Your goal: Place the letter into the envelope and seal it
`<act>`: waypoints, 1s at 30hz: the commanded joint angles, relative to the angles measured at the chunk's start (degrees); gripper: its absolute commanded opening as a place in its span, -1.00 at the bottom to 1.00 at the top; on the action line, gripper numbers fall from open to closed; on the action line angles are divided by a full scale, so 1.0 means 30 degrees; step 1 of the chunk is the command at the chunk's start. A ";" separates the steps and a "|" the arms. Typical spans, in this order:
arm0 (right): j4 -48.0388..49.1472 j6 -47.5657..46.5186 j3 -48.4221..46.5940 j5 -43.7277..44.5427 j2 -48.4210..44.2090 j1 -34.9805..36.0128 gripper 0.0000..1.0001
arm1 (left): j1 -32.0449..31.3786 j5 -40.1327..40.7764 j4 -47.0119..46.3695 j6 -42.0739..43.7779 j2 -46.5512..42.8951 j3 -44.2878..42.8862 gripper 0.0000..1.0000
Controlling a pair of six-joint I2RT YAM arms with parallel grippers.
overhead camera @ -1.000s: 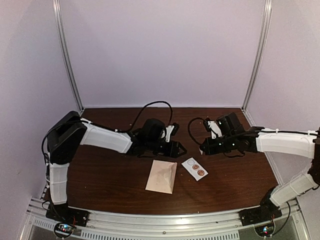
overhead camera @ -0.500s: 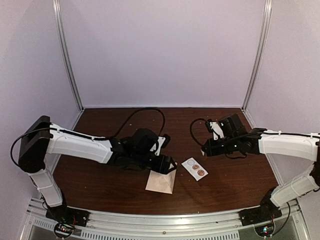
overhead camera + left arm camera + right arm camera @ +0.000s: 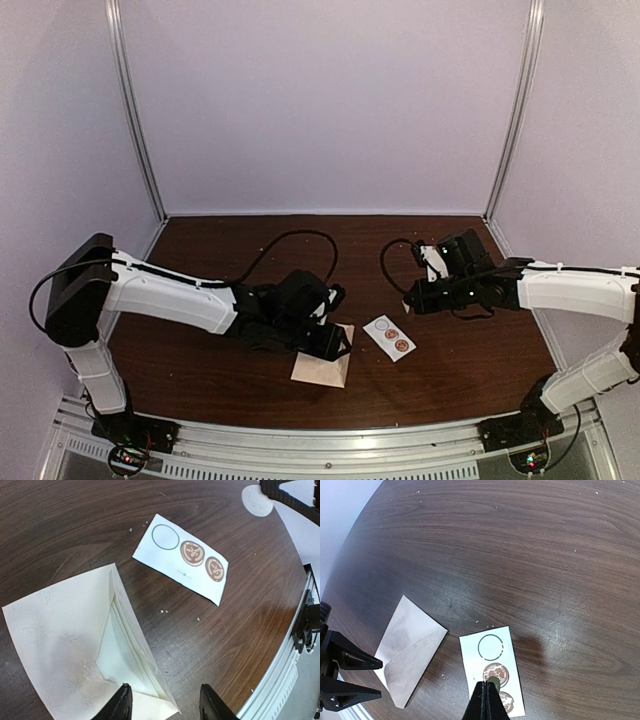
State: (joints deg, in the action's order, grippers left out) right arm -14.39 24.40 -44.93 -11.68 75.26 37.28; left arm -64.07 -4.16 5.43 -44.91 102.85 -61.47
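The envelope (image 3: pixel 322 369) lies flat on the table, cream-tan, its flap slightly lifted along one edge (image 3: pixel 60 645). A paler surface shows under the flap; I cannot tell whether it is the letter, and no separate sheet is in view. My left gripper (image 3: pixel 338 345) is open low over the envelope, whose near corner lies between the jaws (image 3: pixel 165 700). My right gripper (image 3: pixel 408 300) is shut on a round sticker (image 3: pixel 494 681) and holds it above the sticker strip. The sticker's pale back shows in the left wrist view (image 3: pixel 257 500). The envelope also shows in the right wrist view (image 3: pixel 407 647).
A white sticker strip (image 3: pixel 390 338) lies right of the envelope with one empty ring and two brown round stickers (image 3: pixel 182 557) (image 3: pixel 490 647). The table's metal front rail (image 3: pixel 320 440) runs close in front of the envelope. Pale walls enclose the table.
My left arm has swung forward and down from behind the envelope to low over it, jaws still open. The right arm has barely moved.
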 commanded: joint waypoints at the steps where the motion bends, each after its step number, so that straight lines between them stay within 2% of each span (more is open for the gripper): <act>1: -0.0033 0.0094 0.0177 0.0367 -0.0508 0.0052 -1.00 | -0.0214 0.1795 0.1427 0.0474 0.0831 -0.1684 -0.10; 7: 0.0051 0.0030 0.0211 0.0379 -0.0308 0.0040 -1.00 | -0.0351 0.2386 0.1888 0.0620 0.1476 -0.2461 -0.18; 11: 0.0101 -0.0016 0.0181 0.0415 -0.0221 0.0054 -1.00 | -0.0350 0.2392 0.2054 0.0650 0.1822 -0.2859 -0.49; 22: 0.0081 -0.0048 0.0237 0.0468 -0.0226 0.0053 -1.00 | -0.0340 0.2581 0.2585 0.0745 0.1840 -0.3044 -0.99; 30: -0.0049 -0.0049 0.0298 0.0496 -0.0416 0.0054 -1.00 | -0.0336 0.1965 0.2568 0.0682 0.1683 -0.2455 -1.00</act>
State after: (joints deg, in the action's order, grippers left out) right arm -14.37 24.38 -44.62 -11.57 75.16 37.28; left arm -64.84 2.66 13.65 -43.27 107.74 -69.21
